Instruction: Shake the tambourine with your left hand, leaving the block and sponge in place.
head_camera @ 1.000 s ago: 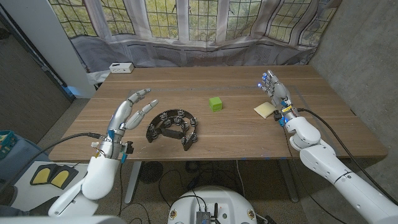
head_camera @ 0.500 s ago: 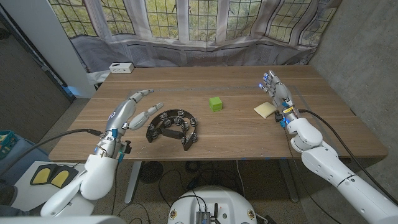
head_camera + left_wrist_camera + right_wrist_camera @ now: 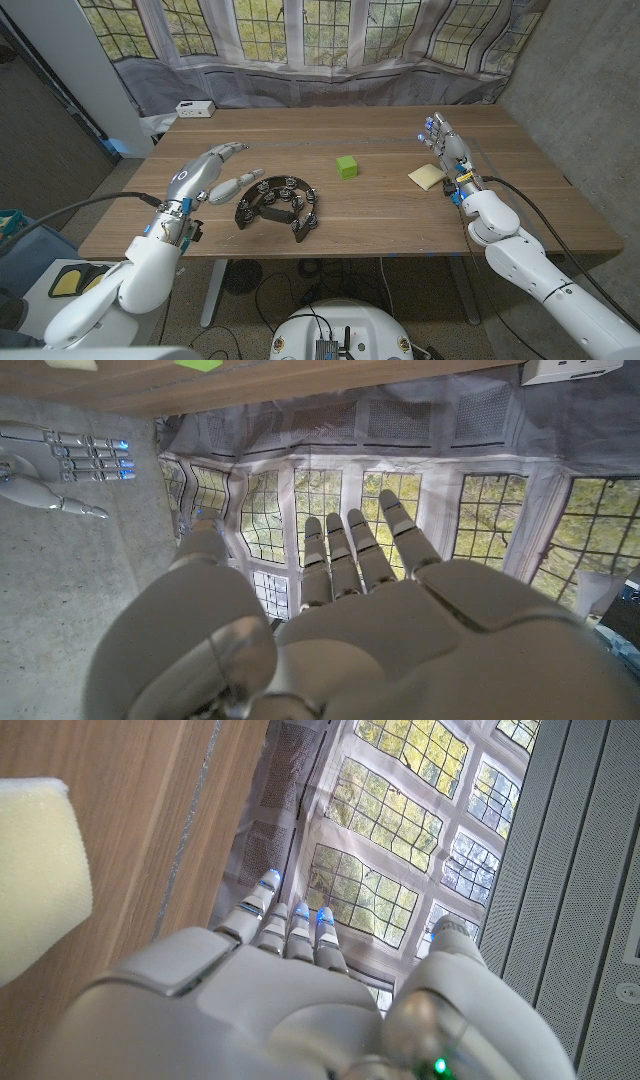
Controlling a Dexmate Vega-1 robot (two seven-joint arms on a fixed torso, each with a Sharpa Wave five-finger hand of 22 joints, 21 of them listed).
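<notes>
1. The left hand (image 3: 205, 172) hangs over the table's left part with its fingers apart and stretched out, grasping nothing; the left wrist view shows the same bare, spread fingers (image 3: 350, 555).
2. The tambourine (image 3: 278, 203) lies flat on the wooden table (image 3: 380, 215), just beyond the left hand's fingertips on its thumb side, toward the table's middle. Hand and rim look close but apart; I cannot tell for certain whether a fingertip touches it.
3. It is a half-moon shape: its arc bulges away from the robot, and its long axis runs roughly from left to right.
4. The left hand is by far the nearer one. The right hand (image 3: 445, 150) stands well apart from the tambourine, released and grasping nothing, with the sponge (image 3: 425, 176) just beside it.
5. The green block (image 3: 346, 166) sits beyond the tambourine, farther from the left hand, and likely stays clear of a short sideways reach.
</notes>
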